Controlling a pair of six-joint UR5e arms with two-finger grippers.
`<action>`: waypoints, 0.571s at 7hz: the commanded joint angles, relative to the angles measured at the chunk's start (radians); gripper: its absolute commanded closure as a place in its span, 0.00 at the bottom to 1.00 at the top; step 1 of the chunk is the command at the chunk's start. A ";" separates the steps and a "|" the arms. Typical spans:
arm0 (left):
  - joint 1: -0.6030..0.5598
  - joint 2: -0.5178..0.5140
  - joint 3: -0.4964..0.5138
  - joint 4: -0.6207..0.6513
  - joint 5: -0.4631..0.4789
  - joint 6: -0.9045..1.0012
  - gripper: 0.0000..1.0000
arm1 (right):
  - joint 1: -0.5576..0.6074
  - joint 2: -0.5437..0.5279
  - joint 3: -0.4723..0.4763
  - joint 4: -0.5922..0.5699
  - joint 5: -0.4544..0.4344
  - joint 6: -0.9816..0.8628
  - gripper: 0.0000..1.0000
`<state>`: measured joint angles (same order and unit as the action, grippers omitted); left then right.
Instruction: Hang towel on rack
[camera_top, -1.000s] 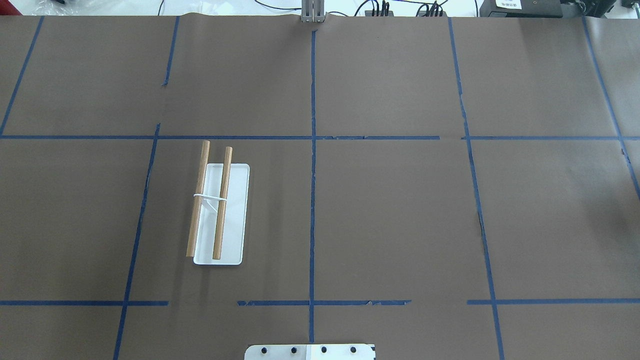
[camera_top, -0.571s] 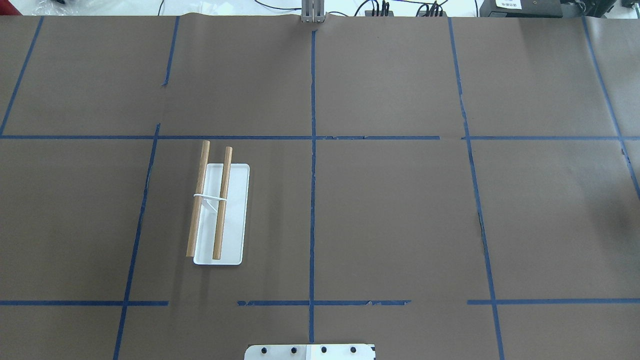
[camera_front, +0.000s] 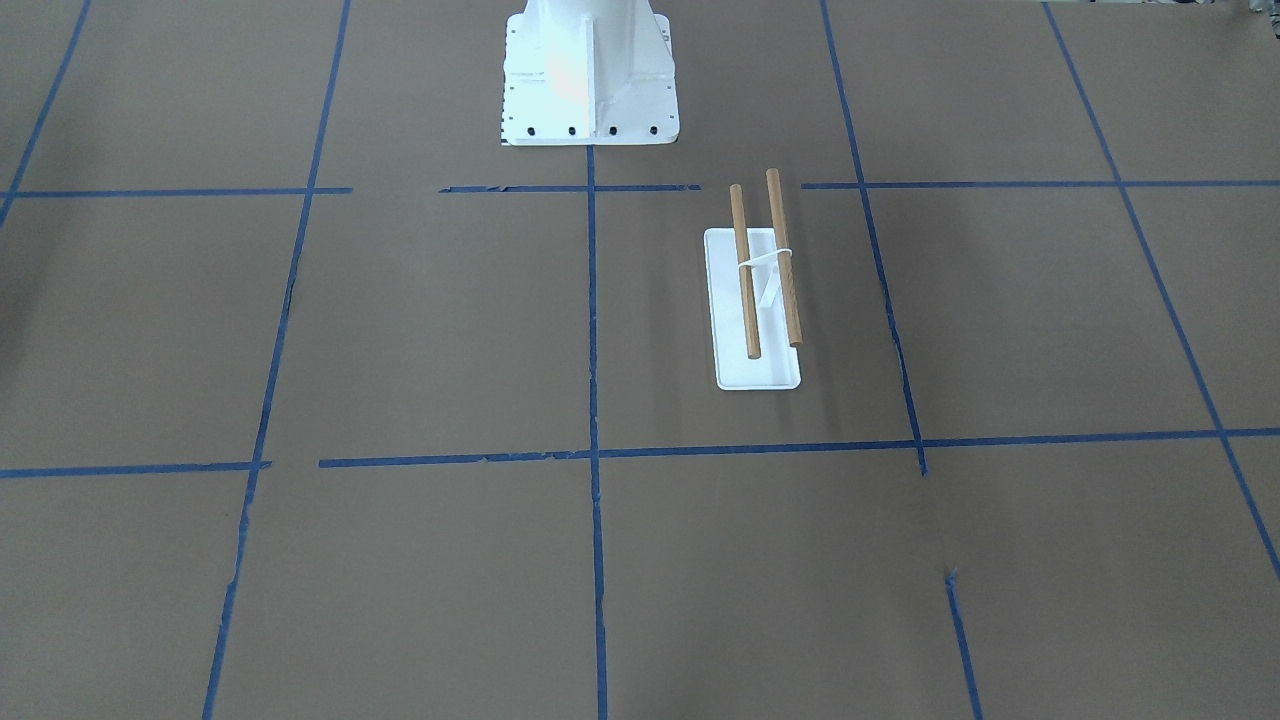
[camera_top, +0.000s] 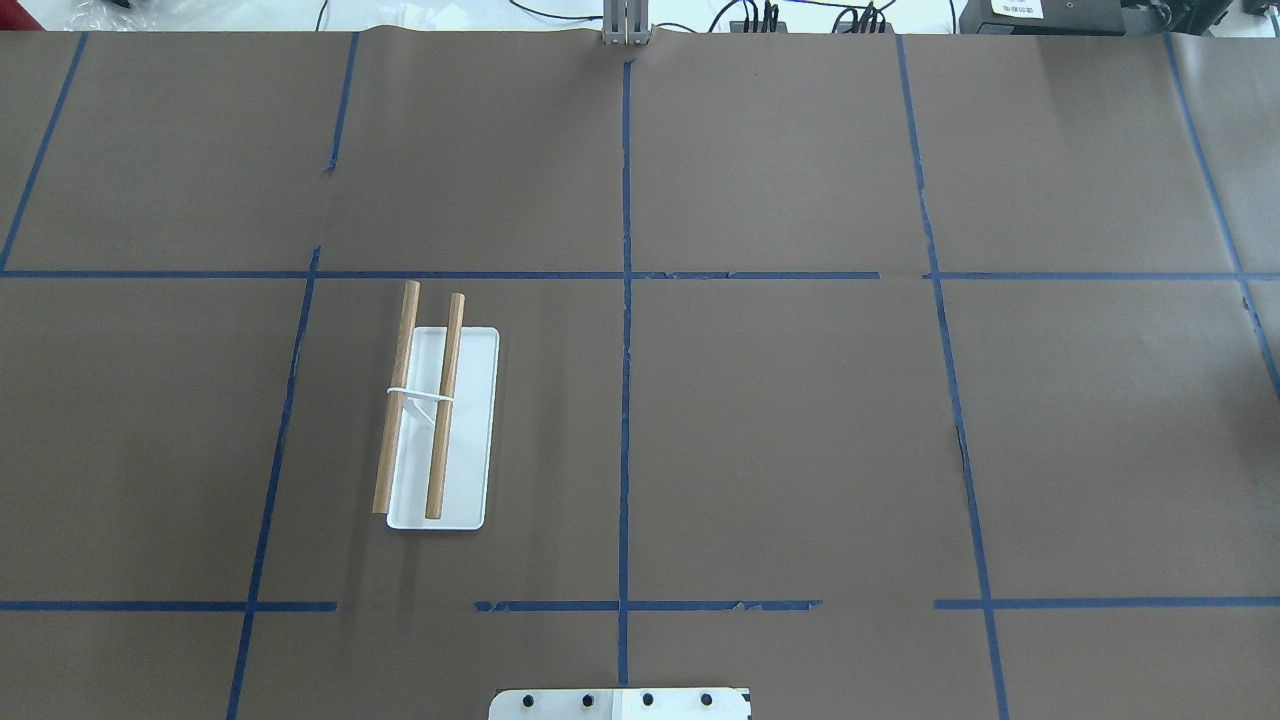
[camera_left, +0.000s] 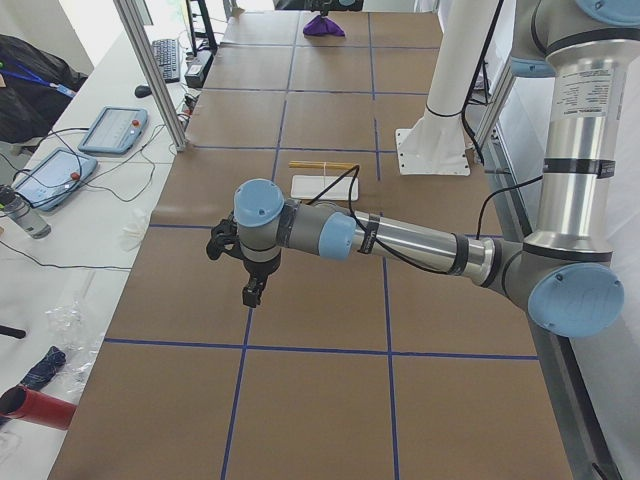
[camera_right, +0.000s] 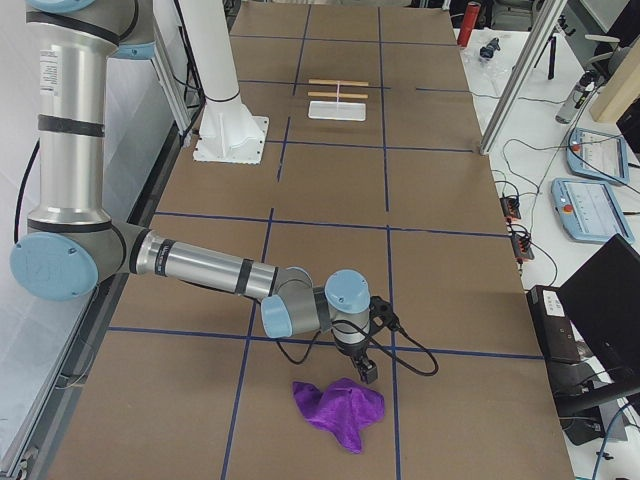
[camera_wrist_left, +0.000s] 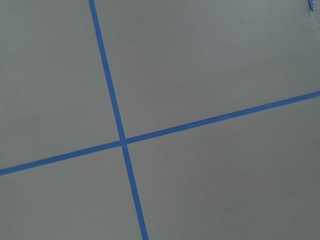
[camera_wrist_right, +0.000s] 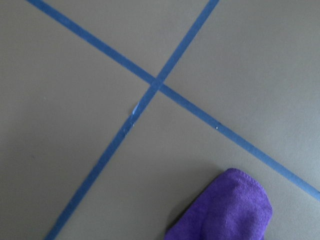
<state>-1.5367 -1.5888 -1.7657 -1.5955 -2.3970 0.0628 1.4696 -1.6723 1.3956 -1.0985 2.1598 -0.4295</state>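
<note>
The purple towel (camera_right: 340, 412) lies crumpled on the brown tabletop (camera_top: 800, 420) at the far end on the robot's right, outside the overhead view. It is well apart from the rack (camera_top: 437, 412), which stands on the robot's left half, not far from the white pedestal (camera_front: 588, 75). The rack's two wooden rods (camera_top: 446, 400) run side by side above its flat white base and are bare, so the hanging has not begun. The right arm is stretched low along the tabletop. This puts the right fingers (camera_right: 368, 373) pointing down close by the towel's edge, probably lined up for a pick. Its wrist camera catches only a corner of the cloth, and the fingers show in the side view alone, but they are wide open and do not touch the cloth yet. The left fingers (camera_left: 252, 293) hang over bare tabletop near a crossing of blue tape (camera_wrist_left: 122, 141). They seem to be waiting clear of the rack, and they are wide open too. Because the towel and rack are so far apart, the carry will be long, and the limp cloth may sag or slip on the way.
</note>
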 joint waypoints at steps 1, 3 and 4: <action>0.000 0.000 -0.003 -0.001 -0.001 0.000 0.00 | 0.000 0.003 -0.056 0.002 -0.082 -0.050 0.41; 0.001 0.000 -0.006 0.000 -0.001 0.000 0.00 | 0.000 0.011 -0.047 0.000 -0.104 -0.089 1.00; 0.000 0.000 -0.008 -0.001 -0.001 0.000 0.00 | 0.000 0.013 -0.031 0.002 -0.104 -0.122 1.00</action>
<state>-1.5366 -1.5892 -1.7718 -1.5958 -2.3976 0.0629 1.4695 -1.6623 1.3507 -1.0978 2.0612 -0.5176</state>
